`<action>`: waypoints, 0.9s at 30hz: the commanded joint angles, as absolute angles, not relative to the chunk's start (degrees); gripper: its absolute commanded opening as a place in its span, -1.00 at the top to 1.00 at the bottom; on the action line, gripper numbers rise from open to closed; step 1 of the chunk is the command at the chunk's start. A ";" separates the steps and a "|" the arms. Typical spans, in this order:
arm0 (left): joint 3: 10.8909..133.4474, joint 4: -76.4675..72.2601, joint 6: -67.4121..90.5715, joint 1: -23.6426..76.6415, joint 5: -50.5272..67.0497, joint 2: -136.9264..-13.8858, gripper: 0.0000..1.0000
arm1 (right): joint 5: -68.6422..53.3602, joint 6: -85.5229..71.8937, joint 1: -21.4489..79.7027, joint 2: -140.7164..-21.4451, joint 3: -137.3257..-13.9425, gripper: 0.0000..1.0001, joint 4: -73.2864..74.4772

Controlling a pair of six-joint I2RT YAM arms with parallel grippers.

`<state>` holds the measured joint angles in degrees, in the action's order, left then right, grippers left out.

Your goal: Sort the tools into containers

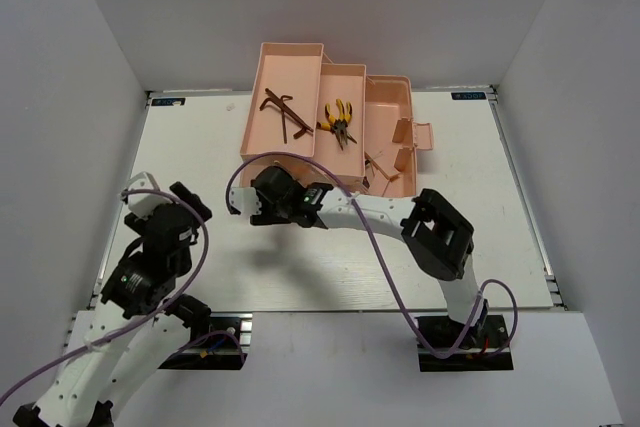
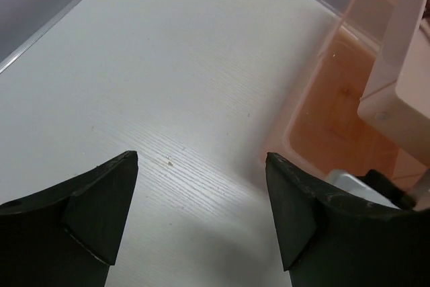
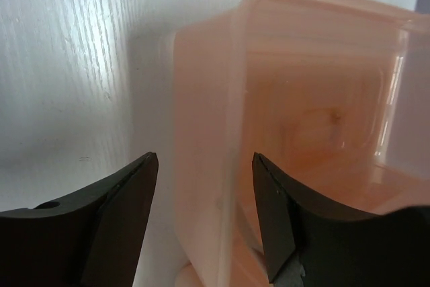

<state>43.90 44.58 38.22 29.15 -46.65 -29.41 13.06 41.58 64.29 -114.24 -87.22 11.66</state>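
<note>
White table [image 1: 200, 147], pink toolbox [image 1: 290, 57]; I see hex keys [image 1: 282, 112] and pliers [image 1: 338, 122] inside. Right gripper [image 3: 205, 159] gapes empty over its edge; left gripper [image 2: 201, 156] too, but high over the table.

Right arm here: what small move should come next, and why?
Probably close the right pincer on the toolbox wall. It is open and empty, straddling the near tray wall. The hex keys and pliers already lie in trays, and I see no loose tool on the table.
</note>
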 commanded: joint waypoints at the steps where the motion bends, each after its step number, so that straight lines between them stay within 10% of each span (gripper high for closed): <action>1: 46.14 50.53 43.59 29.09 -50.79 -24.36 -0.72 | 13.80 42.98 63.90 -115.13 -87.36 -0.24 8.44; 8: 43.78 51.24 46.57 29.61 -50.10 -18.81 -0.58 | 9.86 43.07 63.37 -117.07 -90.00 0.41 12.03; 10: 42.63 50.11 47.29 29.62 -46.77 -19.95 -0.51 | 9.32 42.89 62.93 -116.72 -91.13 1.00 14.49; 27: 27.08 26.38 57.47 29.62 -23.03 -31.72 -0.24 | 2.55 35.16 57.31 -100.47 -95.36 1.00 24.96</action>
<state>28.40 32.47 55.44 29.45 -27.24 -30.79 1.74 37.19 59.24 -109.73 -90.45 27.33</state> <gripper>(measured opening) 0.625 0.104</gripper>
